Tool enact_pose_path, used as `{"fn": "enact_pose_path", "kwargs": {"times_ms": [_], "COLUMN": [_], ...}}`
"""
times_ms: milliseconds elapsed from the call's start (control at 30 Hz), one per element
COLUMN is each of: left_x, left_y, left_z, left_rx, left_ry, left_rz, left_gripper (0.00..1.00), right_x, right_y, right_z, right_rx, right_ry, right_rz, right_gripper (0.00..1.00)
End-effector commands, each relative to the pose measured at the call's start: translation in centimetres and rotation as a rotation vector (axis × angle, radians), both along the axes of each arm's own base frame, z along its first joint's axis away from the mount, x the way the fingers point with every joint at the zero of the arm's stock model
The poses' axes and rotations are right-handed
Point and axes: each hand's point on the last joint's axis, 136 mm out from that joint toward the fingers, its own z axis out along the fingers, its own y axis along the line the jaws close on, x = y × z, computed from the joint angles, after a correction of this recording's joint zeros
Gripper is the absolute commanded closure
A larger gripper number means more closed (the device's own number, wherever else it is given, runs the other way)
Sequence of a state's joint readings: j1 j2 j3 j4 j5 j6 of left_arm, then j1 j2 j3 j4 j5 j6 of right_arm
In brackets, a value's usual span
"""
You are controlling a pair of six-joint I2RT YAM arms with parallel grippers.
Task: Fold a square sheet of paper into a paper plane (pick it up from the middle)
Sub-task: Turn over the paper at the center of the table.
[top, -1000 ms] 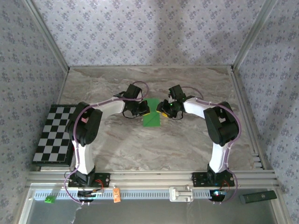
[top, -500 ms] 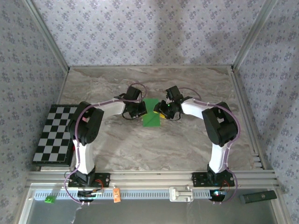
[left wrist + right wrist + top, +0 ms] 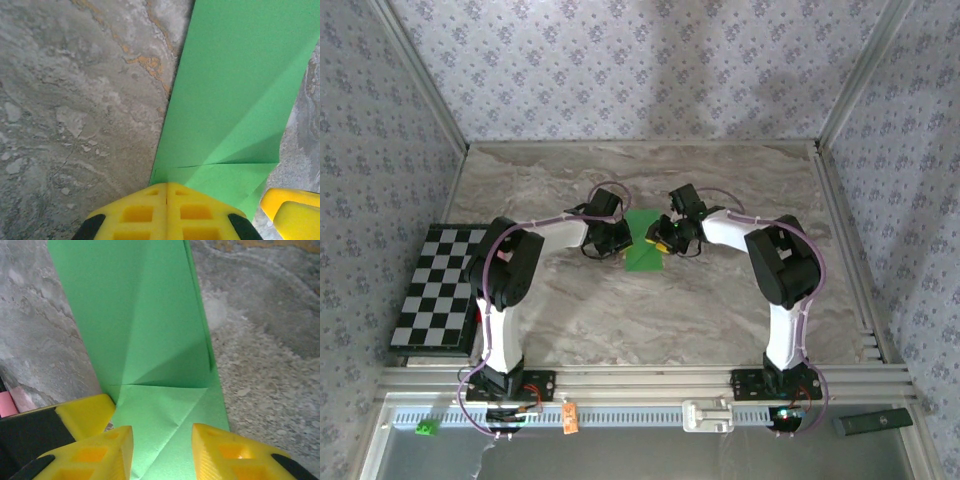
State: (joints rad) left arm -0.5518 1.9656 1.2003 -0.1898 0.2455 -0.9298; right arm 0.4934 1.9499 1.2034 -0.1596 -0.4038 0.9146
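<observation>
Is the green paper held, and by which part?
Cannot be told: left fingers are shut at the paper's folded end; right fingers are open over it.

No legible text, no labels, no brand marks, no numbers, no signs anywhere

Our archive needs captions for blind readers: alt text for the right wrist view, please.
Creased green paper lies on the marble table. The right pincer holds its yellow fingers apart over the near end, the left pincer beside them.
</observation>
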Motion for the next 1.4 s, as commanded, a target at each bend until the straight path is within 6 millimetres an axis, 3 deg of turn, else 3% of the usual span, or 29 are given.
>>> {"fn": "enact_pose_path", "kwargs": {"times_ms": [0,500,1000,1200,1367], "left_x": [-1.5,-1.7,-1.6,-1.7,-1.7], "left_y": [1.7,1.8,1.7,1.8,2.0], "left_z": [-2.7,-2.7,-2.6,-2.6,-2.7], "left_rx": [0.070,0.067,0.061,0.066,0.070], "left_ry": [0.074,0.083,0.082,0.084,0.086], "left_rz": [0.039,0.043,0.043,0.051,0.061], "left_gripper": [0.97,0.97,0.97,0.98,0.97], "right_x": [0.5,0.0,-0.3,0.1,-0.6], "right_y": [0.8,0.1,1.0,-0.7,-1.4], "right_z": [0.0,-1.3,-1.8,-1.0,-2.0], "right_rx": [0.008,-0.025,0.007,-0.054,-0.067], "right_ry": [0.004,0.037,0.069,0.024,0.049], "right_rz": [0.000,-0.042,-0.017,-0.077,-0.090], "right_gripper": [0.65,0.64,0.66,0.66,0.66]}}
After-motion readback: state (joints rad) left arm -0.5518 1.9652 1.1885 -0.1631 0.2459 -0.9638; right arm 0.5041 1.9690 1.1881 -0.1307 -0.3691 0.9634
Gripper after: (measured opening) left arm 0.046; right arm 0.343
